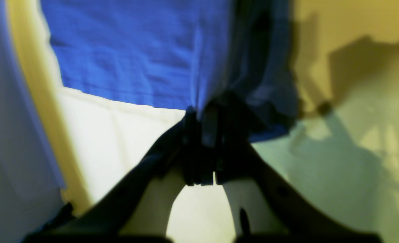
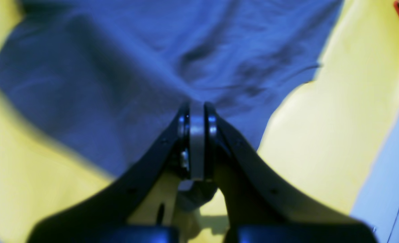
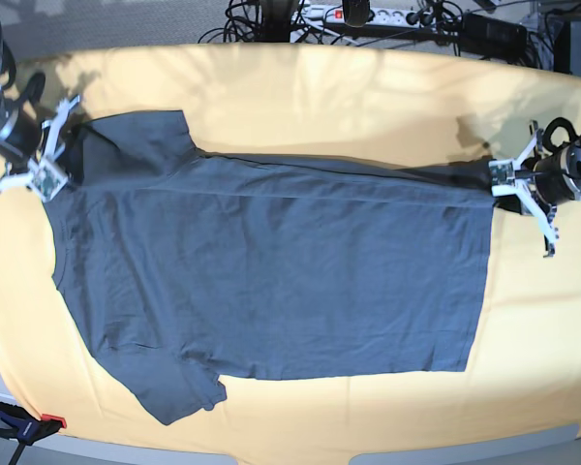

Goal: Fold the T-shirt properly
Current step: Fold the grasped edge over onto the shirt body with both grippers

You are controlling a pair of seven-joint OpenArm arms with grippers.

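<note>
In the left wrist view the T-shirt (image 1: 142, 54) fills the upper part of the picture as a blue, finely woven cloth with a straight stitched hem. The left gripper (image 1: 204, 135) is dark and blurred, its jaws together and clamped on a bunched edge of the shirt. Below and to the right lies the pale yellow bench (image 1: 347, 162), crossed by soft shadows. Focus is poor, so the jaw tips themselves are hard to make out.

In the right wrist view the T-shirt (image 2: 118, 67) shows as matte blue-grey cloth with shallow creases that run toward the right gripper (image 2: 196, 111). Its black jaws are pressed together on a pinch of the fabric, with a grey strip showing between them. The yellow bench (image 2: 337, 118) curves away on both sides.

In the base view the T-shirt (image 3: 271, 271) lies only with its near part on the rounded yellow bench (image 3: 368, 87), its far part held up between the grippers, dark slate-grey, collar end at the left and hem at the right. The right gripper (image 3: 56, 145) holds the far-left shoulder; the left gripper (image 3: 499, 179) holds the far-right hem corner. Cables (image 3: 387, 17) lie beyond the far edge, and a red-handled clamp (image 3: 24, 424) sits at the near-left edge, partly cut off.
</note>
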